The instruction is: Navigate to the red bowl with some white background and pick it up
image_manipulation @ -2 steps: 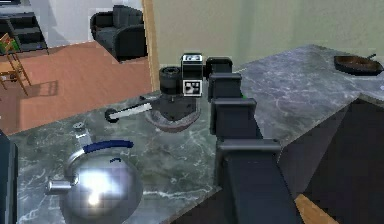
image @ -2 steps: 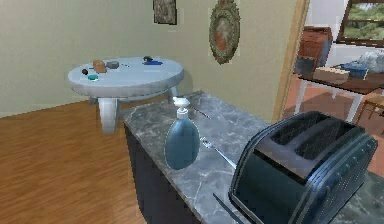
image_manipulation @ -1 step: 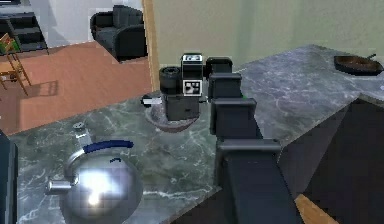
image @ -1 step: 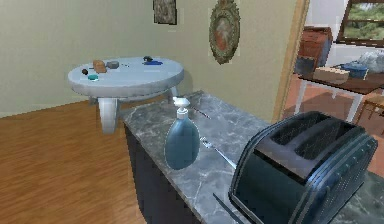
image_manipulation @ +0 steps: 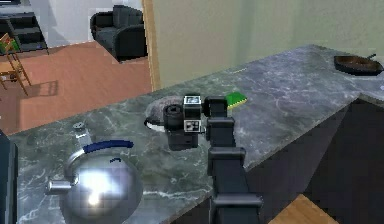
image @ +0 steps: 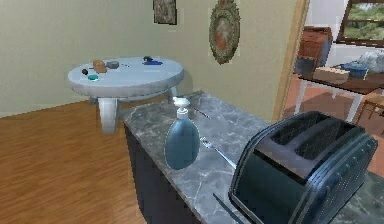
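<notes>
Arm side view. Logged a grey veined marble counter [image_manipulation: 300, 90] running across. Noted the dark square-bar arm [image_manipulation: 230, 175] rising over the counter's near edge and ending in two small white marked squares [image_manipulation: 192, 104]. Placed the dark two-finger gripper [image_manipulation: 176, 128] just left of those squares, about mid-counter.

Spotted a round shallow dish [image_manipulation: 155, 108], dark inside with a pale rim, lying on the counter at and behind the gripper, toward the far edge. Cannot tell whether over, beside or touching. Cannot tell how the jaws stand, nor whether anything is held.

Marked a flat green sponge [image_manipulation: 236, 98] just right of the squares, near the far edge. Found a shiny rounded steel kettle with a blue handle [image_manipulation: 95, 188] at the counter's near edge, left end, and a small clear glass shaker [image_manipulation: 78, 131] just behind it. Saw a dark round pan [image_manipulation: 358, 64] at the counter's far right end. Beyond the counter, noted a dark armchair [image_manipulation: 120, 30].

Forward view. Recorded a translucent blue spray bottle with a white nozzle [image: 182, 140] upright near the counter's left edge, a black two-slot toaster [image: 305, 165] at the near right corner, and thin silver cutlery [image: 218, 152] lying between them. Past the counter's far end, noted a round pale-blue table [image: 150, 84] and an oval framed picture [image: 224, 30] on the wall.
</notes>
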Tool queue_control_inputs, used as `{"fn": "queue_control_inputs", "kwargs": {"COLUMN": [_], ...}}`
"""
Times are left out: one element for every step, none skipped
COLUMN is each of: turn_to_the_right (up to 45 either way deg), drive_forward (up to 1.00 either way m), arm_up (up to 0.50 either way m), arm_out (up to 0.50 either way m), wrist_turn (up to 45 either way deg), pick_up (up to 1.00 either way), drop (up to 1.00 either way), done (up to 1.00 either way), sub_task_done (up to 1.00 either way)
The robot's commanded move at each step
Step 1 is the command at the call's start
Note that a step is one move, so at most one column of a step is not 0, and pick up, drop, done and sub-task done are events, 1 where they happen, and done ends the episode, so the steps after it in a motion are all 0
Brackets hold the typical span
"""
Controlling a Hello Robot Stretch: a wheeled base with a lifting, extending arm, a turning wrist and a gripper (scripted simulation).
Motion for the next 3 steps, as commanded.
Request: {"fn": "queue_control_inputs", "kwargs": {"turn_to_the_right": [0.0, 0.0, 0.0], "drive_forward": [0.00, 0.00, 0.00], "arm_up": [0.00, 0.08, 0.00], "arm_out": [0.00, 0.00, 0.00], "wrist_turn": [0.0, 0.0, 0.0], "pick_up": [1.00, 0.00, 0.00], "drop": [0.00, 0.00, 0.00], "done": [0.00, 0.00, 1.00], "sub_task_done": [0.00, 0.00, 0.00]}}
